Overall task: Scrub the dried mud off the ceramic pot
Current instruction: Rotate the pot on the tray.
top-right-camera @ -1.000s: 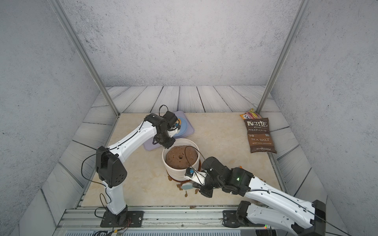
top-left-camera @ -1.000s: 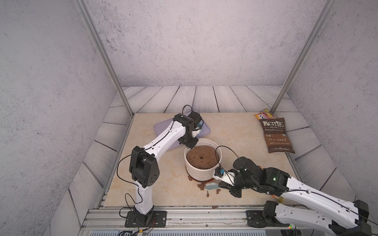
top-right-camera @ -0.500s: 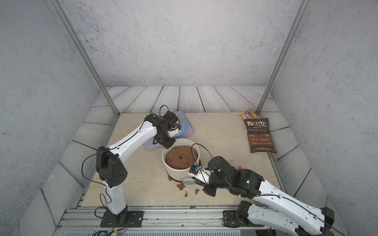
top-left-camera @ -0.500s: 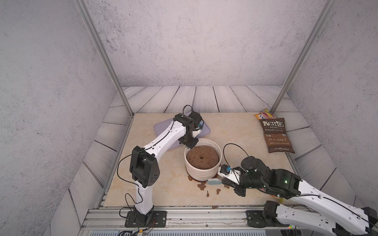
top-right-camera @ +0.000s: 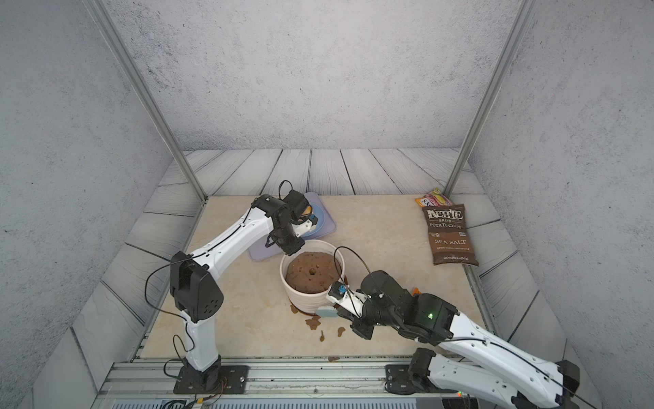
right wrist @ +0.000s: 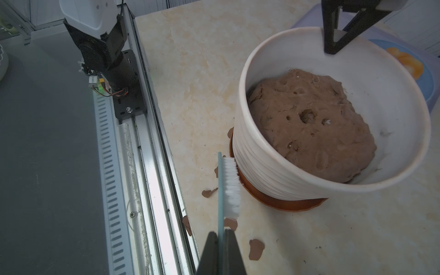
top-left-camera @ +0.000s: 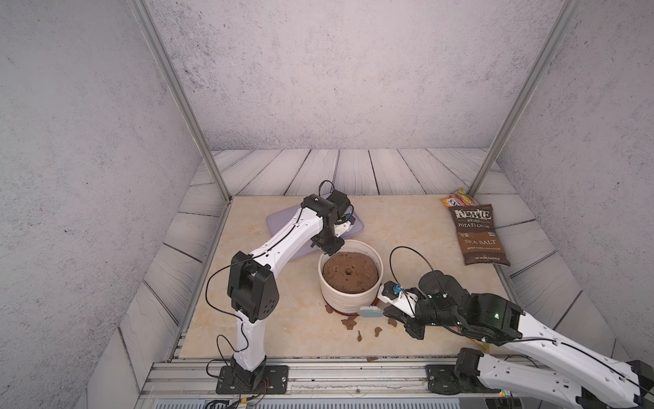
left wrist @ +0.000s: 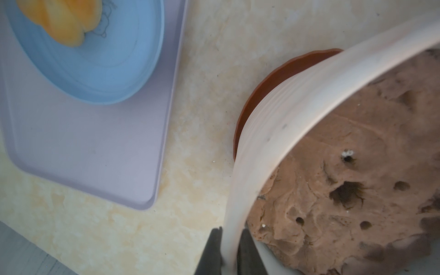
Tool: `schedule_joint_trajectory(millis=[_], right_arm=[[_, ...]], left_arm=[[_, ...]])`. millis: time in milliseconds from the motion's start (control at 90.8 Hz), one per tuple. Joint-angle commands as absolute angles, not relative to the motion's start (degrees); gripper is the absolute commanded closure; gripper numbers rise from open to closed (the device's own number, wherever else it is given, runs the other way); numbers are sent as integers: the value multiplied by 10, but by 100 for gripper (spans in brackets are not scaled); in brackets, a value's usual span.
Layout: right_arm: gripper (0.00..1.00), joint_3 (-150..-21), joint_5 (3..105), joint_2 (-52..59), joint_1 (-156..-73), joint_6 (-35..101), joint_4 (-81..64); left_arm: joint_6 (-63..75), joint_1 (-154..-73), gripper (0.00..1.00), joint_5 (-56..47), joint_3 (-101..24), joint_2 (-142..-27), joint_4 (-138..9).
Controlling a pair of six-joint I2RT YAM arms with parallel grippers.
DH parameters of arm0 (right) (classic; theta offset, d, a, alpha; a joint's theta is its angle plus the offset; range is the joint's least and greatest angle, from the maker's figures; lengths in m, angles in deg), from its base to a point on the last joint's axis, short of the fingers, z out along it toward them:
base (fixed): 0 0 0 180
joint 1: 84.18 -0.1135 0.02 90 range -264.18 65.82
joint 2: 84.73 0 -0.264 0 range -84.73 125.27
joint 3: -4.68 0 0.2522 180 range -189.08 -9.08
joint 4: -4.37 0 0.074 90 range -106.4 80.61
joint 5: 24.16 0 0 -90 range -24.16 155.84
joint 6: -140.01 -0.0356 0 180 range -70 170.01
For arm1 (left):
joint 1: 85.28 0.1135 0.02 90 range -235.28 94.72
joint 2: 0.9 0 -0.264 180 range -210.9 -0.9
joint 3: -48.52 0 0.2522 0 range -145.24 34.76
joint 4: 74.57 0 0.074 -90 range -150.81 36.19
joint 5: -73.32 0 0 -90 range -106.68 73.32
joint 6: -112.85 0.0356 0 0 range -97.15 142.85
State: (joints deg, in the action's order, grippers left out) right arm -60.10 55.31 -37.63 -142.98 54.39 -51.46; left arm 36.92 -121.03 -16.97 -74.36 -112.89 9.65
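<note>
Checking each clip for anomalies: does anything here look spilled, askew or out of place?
Yes: dried mud flakes lie scattered on the table in front of the ceramic pot, beyond its saucer, one right at the front rail. The pot itself stands upright and looks undamaged.

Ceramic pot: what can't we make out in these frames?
- ceramic pot: wall facing away hidden by the pot itself in both top views; whether it is clean cannot be told.
- brush: handle hidden inside the right pincer and cut by the right wrist view's edge.
- blue plate: cut off by the left wrist view's edge, mostly covered by the left arm in both top views; its orange food is blurred.
</note>
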Motion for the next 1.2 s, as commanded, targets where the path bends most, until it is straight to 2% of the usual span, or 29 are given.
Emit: schedule_joint_trajectory(millis=[0,418,804,1079,1189], right_arm=[[100,-593,541,-372,-1427,527,-488],[100,-589,499,-353,-1422,526,-479],[100,-594,494,-333,-1416,531,-481],[100,-595,496,-333,-1412,534,-486],[100,-597,497,-333,-1412,535,-489]], left_arm=[[479,-1207,100,-196,-757,-1138,102],[562,-1198,96,-165,-822,-1190,102],[558,-1198,89,-161,-835,-1193,100],[535,-1199,70,-170,-831,-1180,105],[527,-1199,52,-170,-830,-1176,108]])
